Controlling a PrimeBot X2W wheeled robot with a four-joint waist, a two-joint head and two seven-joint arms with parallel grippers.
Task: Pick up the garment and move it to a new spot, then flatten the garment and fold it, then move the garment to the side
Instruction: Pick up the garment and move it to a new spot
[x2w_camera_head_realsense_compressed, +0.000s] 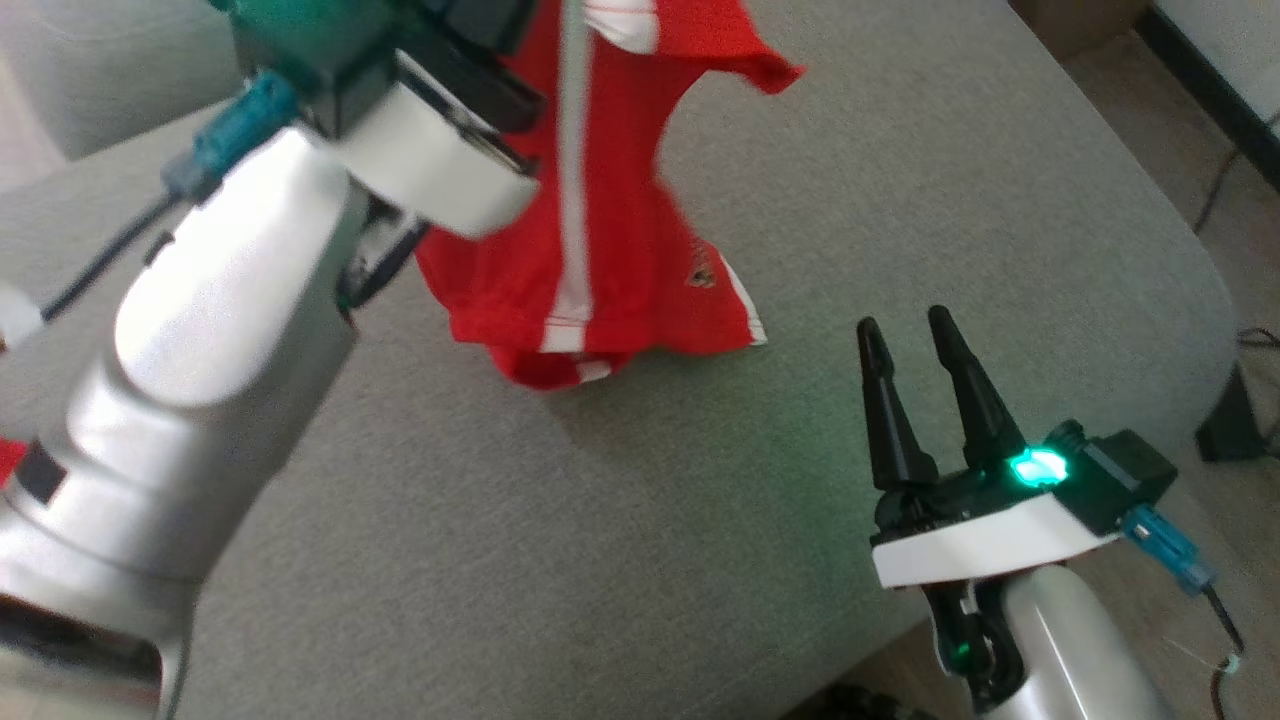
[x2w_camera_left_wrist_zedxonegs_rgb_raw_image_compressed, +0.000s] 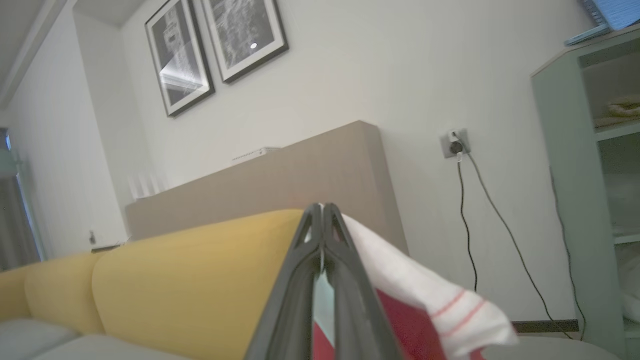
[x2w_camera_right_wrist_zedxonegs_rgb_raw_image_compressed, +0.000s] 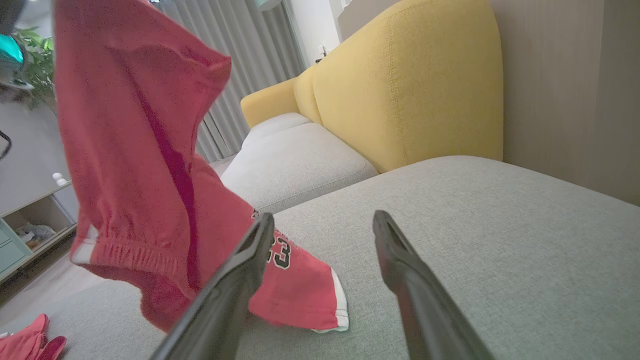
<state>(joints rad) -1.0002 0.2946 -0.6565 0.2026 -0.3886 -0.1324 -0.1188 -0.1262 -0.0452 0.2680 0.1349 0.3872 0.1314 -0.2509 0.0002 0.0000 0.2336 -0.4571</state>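
Left fingers (x2w_camera_left_wrist_zedxonegs_rgb_raw_image_compressed: 295, 295) clamped on red garment (x2w_camera_head_realsense_compressed: 620, 250), lower end on grey sofa seat (x2w_camera_head_realsense_compressed: 700, 550); right fingers (x2w_camera_head_realsense_compressed: 890, 420) apart, empty.

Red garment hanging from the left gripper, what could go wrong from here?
The left gripper pinches the red garment by one trimmed edge, so it may slip free. Its lower hem bunches on the grey cushion, so it could land crumpled. The open right gripper nearby might snag it.

One red garment (x2w_camera_head_realsense_compressed: 590, 260), one other red cloth (x2w_camera_right_wrist_zedxonegs_rgb_raw_image_compressed: 30, 340), one left gripper (x2w_camera_left_wrist_zedxonegs_rgb_raw_image_compressed: 322, 206), one right gripper (x2w_camera_head_realsense_compressed: 902, 320), two framed pictures (x2w_camera_left_wrist_zedxonegs_rgb_raw_image_compressed: 245, 35).
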